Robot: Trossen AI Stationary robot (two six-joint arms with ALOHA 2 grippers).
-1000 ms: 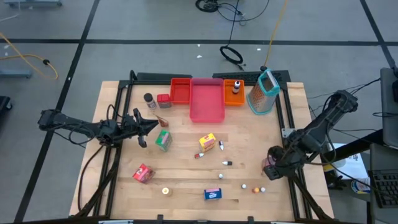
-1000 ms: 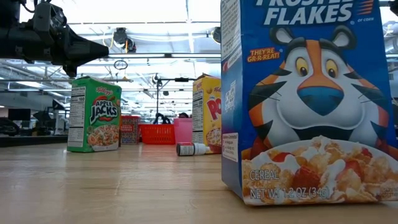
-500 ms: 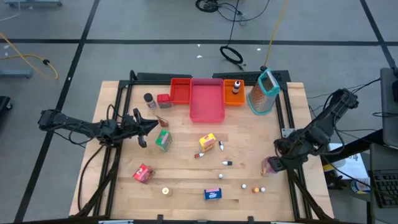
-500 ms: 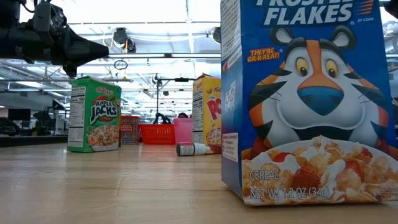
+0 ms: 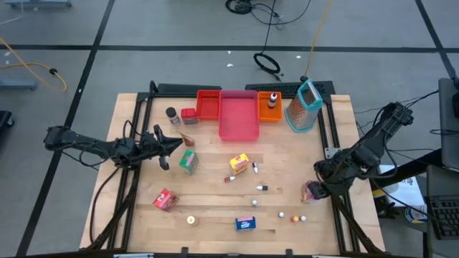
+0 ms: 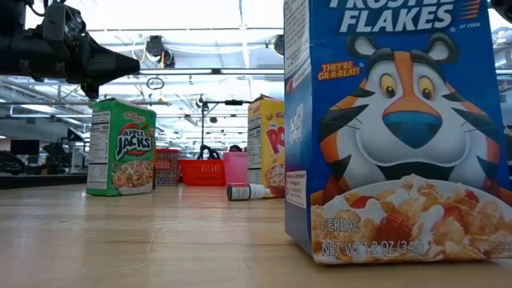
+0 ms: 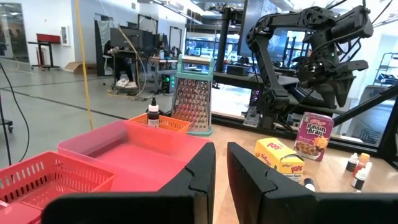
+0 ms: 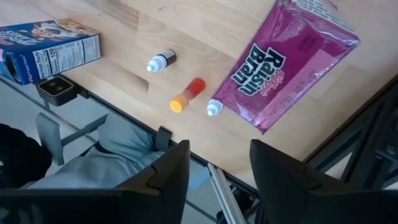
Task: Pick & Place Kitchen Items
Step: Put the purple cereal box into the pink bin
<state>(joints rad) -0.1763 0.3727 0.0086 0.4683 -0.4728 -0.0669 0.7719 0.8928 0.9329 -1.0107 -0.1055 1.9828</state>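
Kitchen items mostly loose on desk point(image 5: 287, 165): Raisin Bran pouch point(image 5: 313, 190) at 4 o'clock, unheld under parted right pincer point(image 5: 320, 181); left pincer point(image 5: 175, 145) closed, empty.

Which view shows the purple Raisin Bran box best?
The right wrist view: the Raisin Bran box is large in it, label readable, below the open right gripper. The left wrist view shows it small and upright, the high view only a pink patch at the table edge, the low view nothing.

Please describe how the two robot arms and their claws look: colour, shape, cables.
Both arms are dark, jointed and slim. The left claw has two flat black fingers with squared tips. The right claw has the same matte black fingers. Black cables loop along the left arm.
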